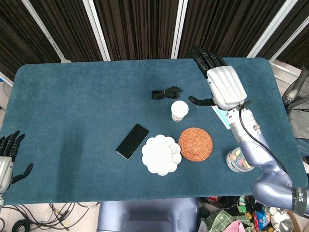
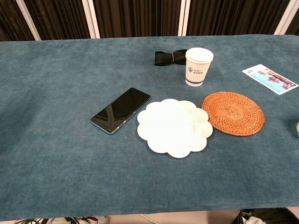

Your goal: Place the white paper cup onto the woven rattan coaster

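Observation:
The white paper cup (image 1: 179, 110) (image 2: 198, 66) stands upright on the blue cloth, just behind and left of the woven rattan coaster (image 1: 195, 143) (image 2: 233, 113). Nothing rests on the coaster. My right hand (image 1: 222, 84) hovers to the right of the cup, fingers spread toward the far edge, thumb pointing at the cup without touching it. My left hand (image 1: 7, 154) hovers at the table's left edge, fingers apart and holding nothing. Neither hand appears in the chest view.
A flower-shaped white plate (image 1: 161, 154) (image 2: 173, 126) touches the coaster's left side. A black phone (image 1: 133, 141) (image 2: 121, 109) lies left of it. A black strap (image 1: 165, 92) (image 2: 170, 57) sits behind the cup. A printed card (image 2: 270, 79) and a clear container (image 1: 237, 160) lie at the right.

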Action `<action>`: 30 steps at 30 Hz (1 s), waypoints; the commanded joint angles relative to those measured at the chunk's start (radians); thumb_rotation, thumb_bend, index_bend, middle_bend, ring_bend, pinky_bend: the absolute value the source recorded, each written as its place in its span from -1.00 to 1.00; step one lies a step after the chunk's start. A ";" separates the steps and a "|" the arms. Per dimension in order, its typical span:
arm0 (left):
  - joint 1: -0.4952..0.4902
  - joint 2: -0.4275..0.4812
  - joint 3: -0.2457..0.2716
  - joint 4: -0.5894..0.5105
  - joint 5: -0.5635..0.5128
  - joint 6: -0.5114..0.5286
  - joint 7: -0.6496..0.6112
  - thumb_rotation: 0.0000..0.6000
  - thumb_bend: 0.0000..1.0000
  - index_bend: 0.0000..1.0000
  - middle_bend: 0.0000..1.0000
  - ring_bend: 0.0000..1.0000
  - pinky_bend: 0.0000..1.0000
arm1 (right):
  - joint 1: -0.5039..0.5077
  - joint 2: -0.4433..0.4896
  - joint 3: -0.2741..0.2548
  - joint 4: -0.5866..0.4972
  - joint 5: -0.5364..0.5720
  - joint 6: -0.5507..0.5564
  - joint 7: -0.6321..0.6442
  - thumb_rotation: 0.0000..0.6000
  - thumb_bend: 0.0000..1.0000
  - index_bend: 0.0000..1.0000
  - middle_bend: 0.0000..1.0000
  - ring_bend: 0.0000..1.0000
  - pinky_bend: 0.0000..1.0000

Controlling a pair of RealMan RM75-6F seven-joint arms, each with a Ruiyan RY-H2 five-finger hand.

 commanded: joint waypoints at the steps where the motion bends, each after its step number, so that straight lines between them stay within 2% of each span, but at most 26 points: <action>1: 0.000 0.000 0.000 0.000 0.000 0.001 0.001 1.00 -0.41 -1.00 -0.99 -1.00 -1.00 | 0.001 0.002 0.001 -0.002 0.003 0.002 0.004 1.00 -0.83 -0.79 -0.98 -0.87 -0.77; 10: 0.000 -0.001 0.001 0.002 0.002 0.001 0.005 1.00 -0.41 -1.00 -0.99 -1.00 -1.00 | 0.003 -0.021 -0.003 -0.008 -0.008 0.038 0.007 1.00 -0.80 -0.79 -0.98 -0.87 -0.77; 30: 0.005 0.002 0.002 -0.003 0.007 0.012 -0.013 1.00 -0.41 -1.00 -0.99 -1.00 -1.00 | 0.010 -0.049 -0.023 -0.003 0.064 0.062 -0.026 1.00 -0.80 -0.87 -1.00 -0.87 -0.77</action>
